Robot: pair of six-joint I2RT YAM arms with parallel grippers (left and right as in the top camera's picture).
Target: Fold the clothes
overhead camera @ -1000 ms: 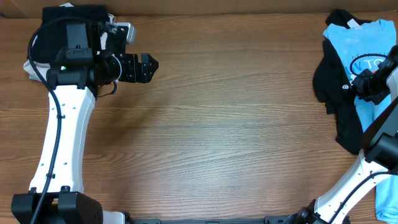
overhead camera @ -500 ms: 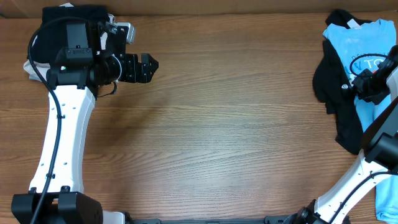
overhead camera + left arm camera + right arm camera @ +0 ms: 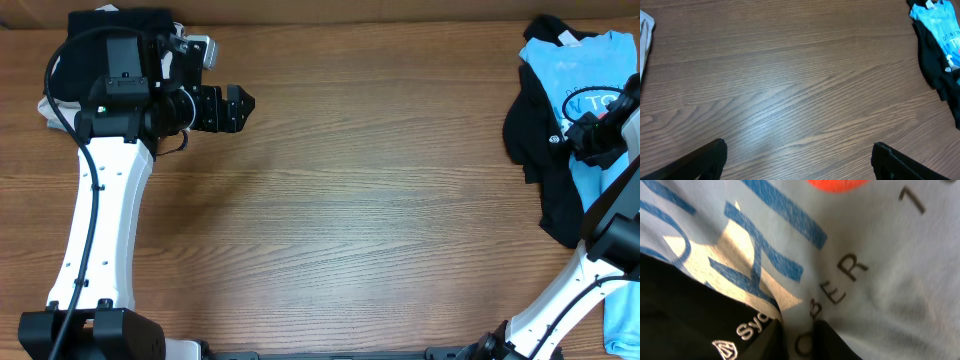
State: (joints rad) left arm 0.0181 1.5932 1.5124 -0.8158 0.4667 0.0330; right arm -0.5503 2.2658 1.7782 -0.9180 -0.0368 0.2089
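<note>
The clothes lie in a heap at the table's right end: a light blue T-shirt with lettering and a black top with a small white logo. My right gripper is down on that heap. In the right wrist view its jaws stand a narrow way apart over flat blue printed fabric, with the black top just left. My left gripper hovers at the far left, open and holding nothing. The heap shows far off at the top right of the left wrist view: T-shirt, black top.
Another black garment lies at the back left corner under the left arm, with a pale cloth beside it. A light blue cloth shows at the front right corner. Bare wooden tabletop spans the middle.
</note>
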